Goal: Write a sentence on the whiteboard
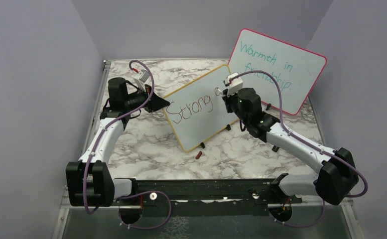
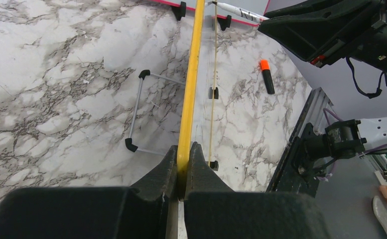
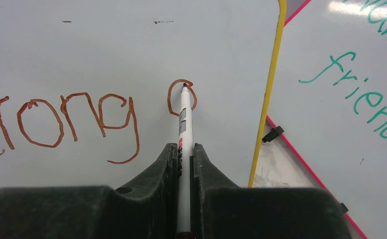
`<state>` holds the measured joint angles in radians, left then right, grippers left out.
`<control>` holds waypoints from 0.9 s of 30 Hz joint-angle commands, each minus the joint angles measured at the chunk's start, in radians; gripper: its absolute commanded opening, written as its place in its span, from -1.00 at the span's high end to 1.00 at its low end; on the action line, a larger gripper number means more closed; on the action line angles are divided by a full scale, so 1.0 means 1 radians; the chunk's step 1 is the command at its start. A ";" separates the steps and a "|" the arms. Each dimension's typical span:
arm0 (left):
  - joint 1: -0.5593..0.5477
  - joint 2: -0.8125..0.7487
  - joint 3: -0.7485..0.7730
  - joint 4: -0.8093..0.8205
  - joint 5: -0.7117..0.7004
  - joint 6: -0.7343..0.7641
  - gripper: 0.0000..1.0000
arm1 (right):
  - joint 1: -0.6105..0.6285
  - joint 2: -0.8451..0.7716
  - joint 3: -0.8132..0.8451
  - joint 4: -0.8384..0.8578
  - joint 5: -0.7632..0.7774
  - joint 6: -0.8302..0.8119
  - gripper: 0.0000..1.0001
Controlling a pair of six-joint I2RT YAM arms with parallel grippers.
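The whiteboard (image 1: 203, 127), yellow-framed, stands tilted on the marble table. My left gripper (image 1: 160, 103) is shut on its left edge; in the left wrist view the yellow frame (image 2: 193, 74) runs edge-on out of the left gripper (image 2: 183, 149). The sentence (image 1: 189, 110) in red-brown reads "Strong", followed by one open loop (image 3: 173, 97). My right gripper (image 3: 183, 149) is shut on a white marker (image 3: 184, 119). The marker's tip touches the whiteboard (image 3: 131, 45) at the top of that loop.
A pink-framed board (image 1: 301, 87) with teal writing leans behind and to the right. A dark marker cap (image 1: 198, 155) with an orange end (image 2: 267, 77) lies on the table in front of the whiteboard. A wire stand (image 2: 137, 109) props up the whiteboard's back.
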<state>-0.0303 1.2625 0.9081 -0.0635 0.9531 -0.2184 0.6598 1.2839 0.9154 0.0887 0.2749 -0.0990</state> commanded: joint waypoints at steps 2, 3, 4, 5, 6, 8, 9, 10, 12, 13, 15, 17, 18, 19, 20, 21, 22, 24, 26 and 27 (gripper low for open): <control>-0.004 0.031 -0.011 -0.078 -0.143 0.129 1.00 | 0.000 0.014 0.034 0.026 -0.006 -0.007 0.99; -0.004 0.031 -0.011 -0.078 -0.143 0.129 1.00 | 0.000 0.014 0.030 0.024 0.004 -0.006 0.99; -0.005 0.032 -0.011 -0.078 -0.142 0.129 1.00 | 0.000 0.015 0.028 0.023 0.016 -0.005 0.99; -0.005 0.032 -0.010 -0.078 -0.143 0.129 1.00 | 0.001 0.015 0.026 0.021 0.024 -0.004 0.99; -0.005 0.033 -0.010 -0.078 -0.142 0.129 1.00 | 0.000 0.016 0.025 0.019 0.029 -0.003 0.99; -0.005 0.032 -0.011 -0.078 -0.143 0.129 1.00 | 0.000 0.018 0.022 0.017 0.035 -0.002 0.99; -0.005 0.033 -0.011 -0.078 -0.143 0.129 1.00 | 0.000 0.019 0.021 0.014 0.036 -0.001 0.99; -0.005 0.031 -0.010 -0.078 -0.143 0.129 1.00 | 0.000 0.019 0.021 0.011 0.039 0.001 0.99; -0.005 0.031 -0.012 -0.078 -0.144 0.129 1.00 | 0.000 0.019 0.016 0.006 0.044 0.002 0.99; -0.005 0.031 -0.012 -0.078 -0.144 0.129 1.00 | 0.000 0.019 0.013 0.003 0.046 0.003 0.99; -0.005 0.031 -0.011 -0.078 -0.145 0.129 1.00 | 0.000 0.015 0.004 -0.003 0.047 0.007 0.99; -0.005 0.031 -0.011 -0.078 -0.143 0.129 1.00 | 0.000 0.011 -0.004 -0.009 0.051 0.013 0.99; -0.005 0.031 -0.011 -0.078 -0.143 0.129 1.00 | 0.000 0.009 -0.009 -0.010 0.051 0.014 0.99; -0.005 0.031 -0.010 -0.078 -0.143 0.129 1.00 | 0.000 0.007 -0.012 -0.013 0.052 0.017 0.99; -0.005 0.032 -0.011 -0.078 -0.143 0.129 1.00 | 0.001 0.006 -0.015 -0.017 0.052 0.018 0.99; -0.005 0.032 -0.011 -0.078 -0.143 0.129 1.00 | 0.000 0.005 -0.020 -0.020 0.052 0.020 0.99; -0.005 0.032 -0.011 -0.078 -0.143 0.129 1.00 | 0.000 0.003 -0.025 -0.022 0.053 0.023 0.99; -0.005 0.031 -0.011 -0.078 -0.144 0.129 1.00 | 0.000 -0.002 -0.031 -0.030 0.055 0.027 0.99; -0.004 0.031 -0.011 -0.078 -0.145 0.129 1.00 | 0.000 -0.008 -0.042 -0.033 0.060 0.031 0.99; -0.005 0.032 -0.012 -0.078 -0.145 0.129 1.00 | 0.000 -0.012 -0.047 -0.034 0.063 0.031 0.99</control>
<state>-0.0303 1.2625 0.9089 -0.0685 0.9527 -0.2157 0.6598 1.2846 0.9005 0.0834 0.3092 -0.0860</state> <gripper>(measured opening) 0.039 0.158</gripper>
